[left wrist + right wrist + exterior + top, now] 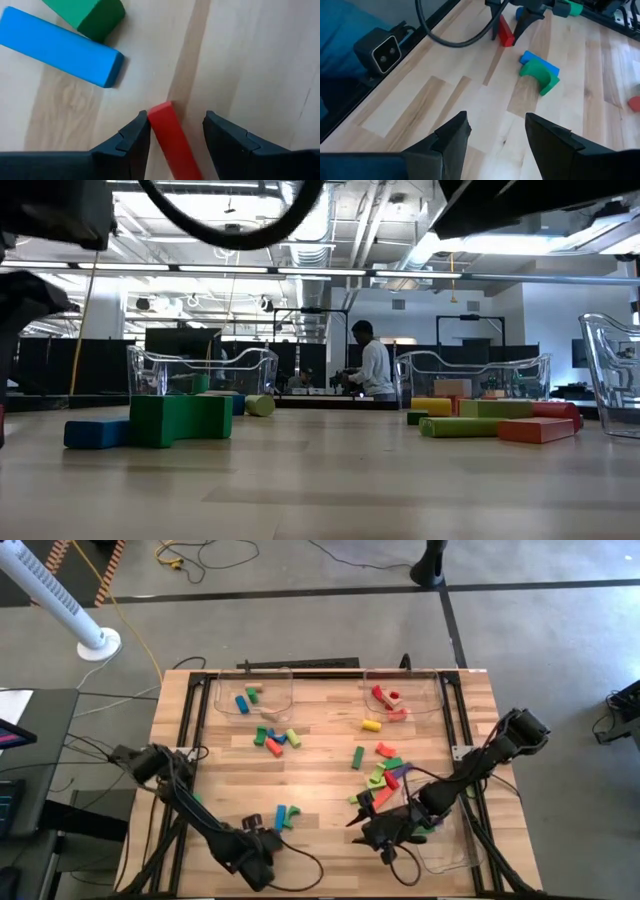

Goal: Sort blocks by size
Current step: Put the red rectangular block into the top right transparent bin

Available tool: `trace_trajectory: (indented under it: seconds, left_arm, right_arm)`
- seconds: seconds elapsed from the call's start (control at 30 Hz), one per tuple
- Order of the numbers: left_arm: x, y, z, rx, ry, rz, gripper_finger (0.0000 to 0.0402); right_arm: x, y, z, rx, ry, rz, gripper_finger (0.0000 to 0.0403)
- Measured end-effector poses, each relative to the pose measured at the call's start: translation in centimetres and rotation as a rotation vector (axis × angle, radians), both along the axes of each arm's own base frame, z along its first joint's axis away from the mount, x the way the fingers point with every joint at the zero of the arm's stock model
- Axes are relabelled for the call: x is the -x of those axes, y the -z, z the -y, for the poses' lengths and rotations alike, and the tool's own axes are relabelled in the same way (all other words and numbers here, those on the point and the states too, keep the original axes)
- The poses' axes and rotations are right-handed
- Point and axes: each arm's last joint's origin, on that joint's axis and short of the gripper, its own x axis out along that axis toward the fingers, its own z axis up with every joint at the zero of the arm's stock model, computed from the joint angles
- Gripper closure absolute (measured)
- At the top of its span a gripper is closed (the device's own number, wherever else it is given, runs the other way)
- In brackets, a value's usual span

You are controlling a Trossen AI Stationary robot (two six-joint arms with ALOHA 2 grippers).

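Straddling a red block (pixel 172 140), the left gripper (pixel 175 135) sits low at the worktop's (pixel 320 755) 6 o'clock edge; fingers (pixel 131 140) apart, one on each side of the block, which lies flat on the wood, nearer one finger than the other. Whether either finger touches it, I cannot tell. Just beyond lie a blue bar (pixel 60 45) and a green piece (pixel 87 15), touching each other.

Right gripper (pixel 495 132) hovers over bare wood toward 5 o'clock, fingers spread, nothing between them. Its wrist camera sees the left gripper and the same red, blue and green pieces farther off.

Blocks elsewhere: a mixed cluster (pixel 385 780) of green, red, pink and purple at about 4 o'clock, beside the right arm; a small group (pixel 275 737) near centre; a lone yellow cylinder (pixel 371 725) toward 1 o'clock.

Clear trays: one at 11 o'clock (pixel 225 700) holding blue, green and tan pieces; one at 1 o'clock (pixel 430 695) holding red and tan pieces; a third (pixel 455 850) at 5 o'clock.

A person (pixel 372 362) stands in the room beyond.
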Motion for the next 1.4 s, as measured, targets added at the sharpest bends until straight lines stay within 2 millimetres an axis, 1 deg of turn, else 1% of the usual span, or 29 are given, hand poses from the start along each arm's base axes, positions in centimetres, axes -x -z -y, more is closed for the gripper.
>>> trace_trajectory:
  seconds: [0.17,0.33,0.47,0.6,0.7,0.87,0.93,1.07,1.23,1.4]
  left_arm:
    - [-0.8,0.0,0.8,-0.087,-0.026,-0.088,0.0229]
    - [-0.9,-0.2,0.9,-0.102,-0.038,-0.099,0.0235]
    - [-0.6,-0.3,0.9,-0.118,-0.038,-0.114,0.0265]
    - [-0.4,-0.2,0.8,-0.131,-0.021,-0.143,0.0312]
    - [-0.3,-0.3,0.7,-0.147,0.022,-0.152,0.0348]
    - [-0.7,-0.4,0.4,-0.209,0.082,-0.128,0.0350]
    - [-0.9,-0.8,0.0,-0.254,0.099,-0.096,0.0350]
    - [-1.1,-2.7,-0.9,-0.384,0.110,0.026,0.0350]
    - [-0.7,-7.1,-2.2,-0.571,0.095,0.268,0.0350]
    - [0.0,-11.2,-3.4,-0.730,0.083,0.446,0.0350]
  right_arm:
    - [0.1,0.0,-0.2,0.003,-0.008,0.000,0.0178]
    - [0.2,0.0,-0.3,0.005,-0.013,-0.004,0.0178]
    - [0.2,0.0,-0.3,0.005,-0.013,-0.005,0.0178]
    - [0.2,0.0,-0.3,0.006,-0.013,-0.005,0.0178]
    - [0.2,0.0,-0.3,0.009,-0.015,-0.004,0.0178]
    - [0.2,0.0,-0.2,0.010,-0.013,-0.003,0.0178]
    - [0.1,0.0,-0.2,0.010,-0.011,-0.003,0.0178]
    - [-0.1,0.0,0.2,0.006,0.005,-0.004,0.0178]
    - [-0.6,0.0,1.0,0.000,0.037,0.002,0.0179]
    - [-1.8,-0.8,1.9,-0.038,0.073,0.094,0.0180]
